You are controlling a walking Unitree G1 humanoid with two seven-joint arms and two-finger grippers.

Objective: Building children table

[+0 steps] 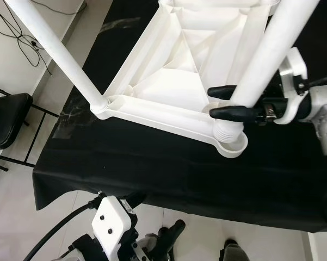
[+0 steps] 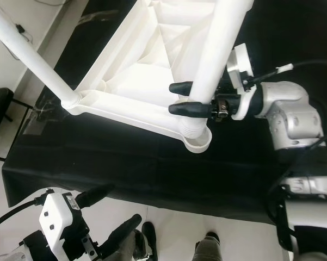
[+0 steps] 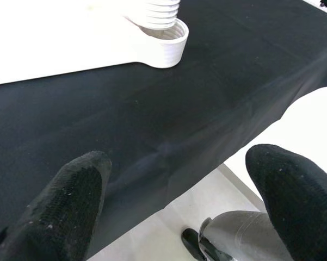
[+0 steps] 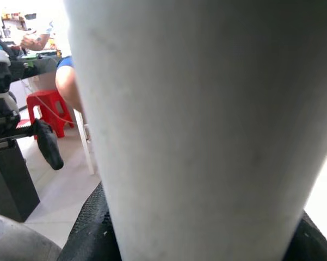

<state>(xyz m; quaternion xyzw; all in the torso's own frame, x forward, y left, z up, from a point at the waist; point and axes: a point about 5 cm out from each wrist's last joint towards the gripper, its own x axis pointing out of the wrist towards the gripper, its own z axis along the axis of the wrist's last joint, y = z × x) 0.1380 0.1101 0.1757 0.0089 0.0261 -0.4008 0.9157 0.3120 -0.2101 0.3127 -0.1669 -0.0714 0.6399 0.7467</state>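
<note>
Over the tabletop's (image 1: 168, 81) corner socket (image 1: 232, 145), upright white leg (image 1: 266, 54), right tool (image 1: 224, 103) clamped around it, left tool (image 3: 174, 206) spread apart.

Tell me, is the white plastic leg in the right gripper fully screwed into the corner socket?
No. The white plastic table leg has threads exposed above the round corner socket; right gripper clamps it.

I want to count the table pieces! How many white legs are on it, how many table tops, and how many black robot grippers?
White legs: 2
Table tops: 1
Black grippers: 2, right gripper, left gripper
Total: 5
</note>
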